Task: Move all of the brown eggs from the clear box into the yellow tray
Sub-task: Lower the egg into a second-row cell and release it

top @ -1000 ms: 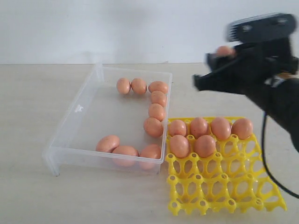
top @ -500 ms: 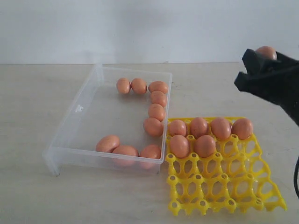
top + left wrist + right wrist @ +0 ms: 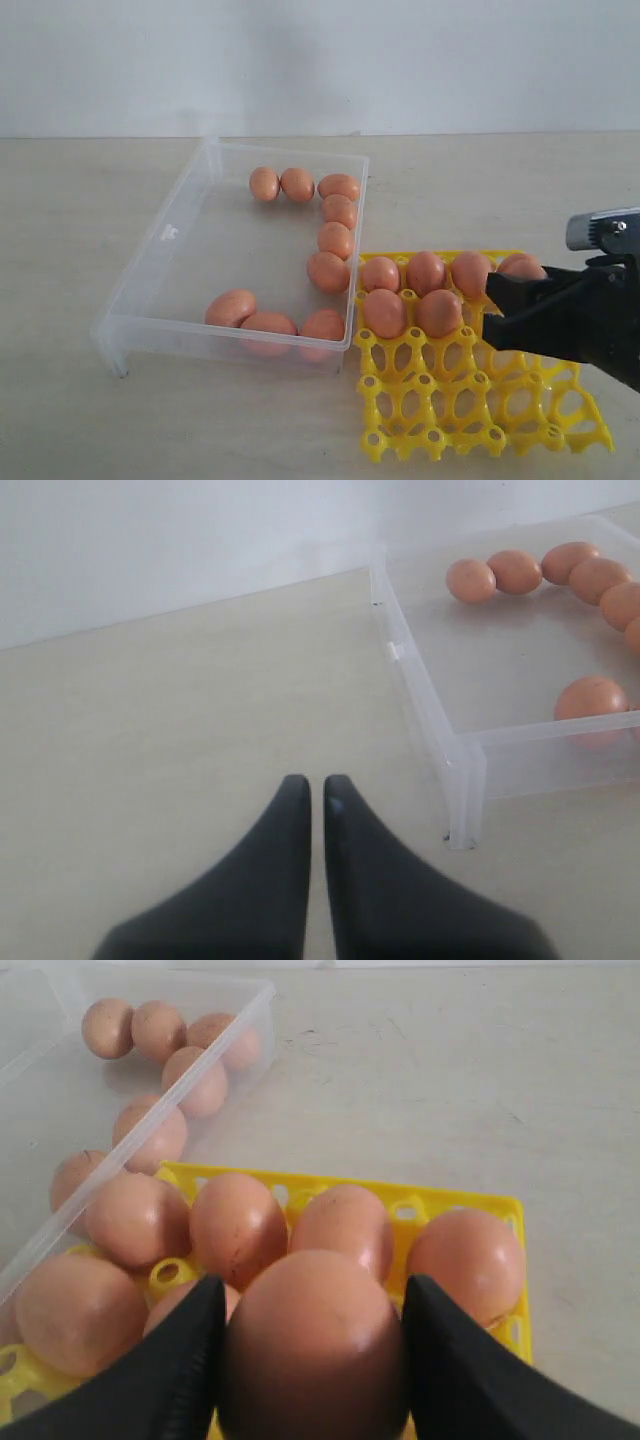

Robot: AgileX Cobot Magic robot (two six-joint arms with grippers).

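While the right fingers (image 3: 180, 1380) pinch a brown egg (image 3: 315, 1345) over the yellow tray (image 3: 480, 412) at the front right corner of the surface (image 3: 80, 420), placing seems in hand: next seat it in a free cell (image 3: 402, 395). Left fingers (image 3: 285, 870), pressed together, idle near the clear box (image 3: 465, 780).

A pale beige table (image 3: 70, 410) took up the lower part of the exterior view, its top matte and faintly streaked. Behind it stood a plain white wall (image 3: 320, 60), which met the table's far edge in a straight line. The right wrist view showed light scuffs on the table.
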